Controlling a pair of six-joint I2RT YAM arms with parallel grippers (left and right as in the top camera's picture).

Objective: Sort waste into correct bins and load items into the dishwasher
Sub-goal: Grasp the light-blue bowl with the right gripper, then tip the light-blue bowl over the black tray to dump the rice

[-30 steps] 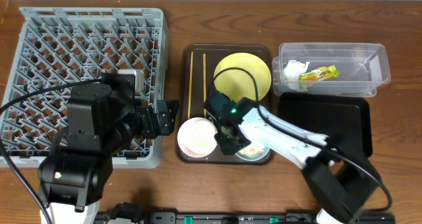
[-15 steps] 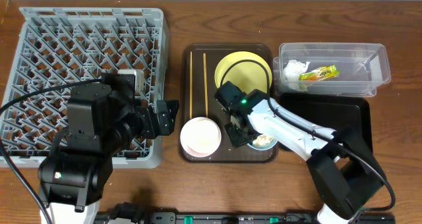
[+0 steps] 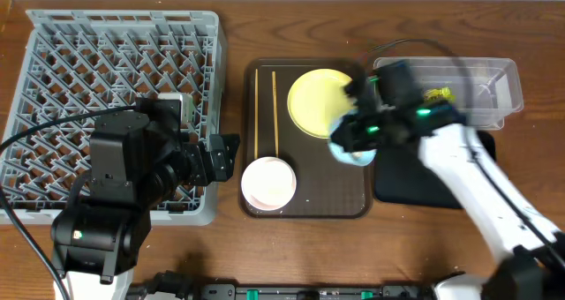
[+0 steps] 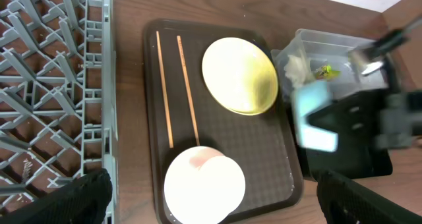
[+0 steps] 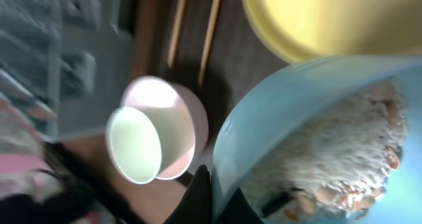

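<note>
My right gripper (image 3: 353, 138) is shut on the rim of the light-blue bowl (image 3: 350, 148), which holds rice-like crumbs (image 5: 346, 155), and holds it raised over the right edge of the brown serving tray (image 3: 305, 205). The pinch shows in the right wrist view (image 5: 221, 197). The yellow plate (image 3: 318, 101), two chopsticks (image 3: 258, 110) and the white bowl (image 3: 267, 183) with the white cup (image 5: 135, 145) in it lie on that tray. The clear tub (image 3: 481, 79) holds the wrapper (image 3: 437, 95) and the napkin (image 4: 297, 67). My left gripper (image 3: 219, 157) is open and empty beside the grey rack (image 3: 106, 71).
The glossy black tray (image 3: 437, 172) lies in front of the clear tub, right of the serving tray. My right arm (image 3: 477, 181) reaches across it. The rack fills the table's left side.
My right gripper has lifted the light-blue bowl from the front of the serving tray and carried it right and back, towards the tub and black tray. The left arm has not moved.
</note>
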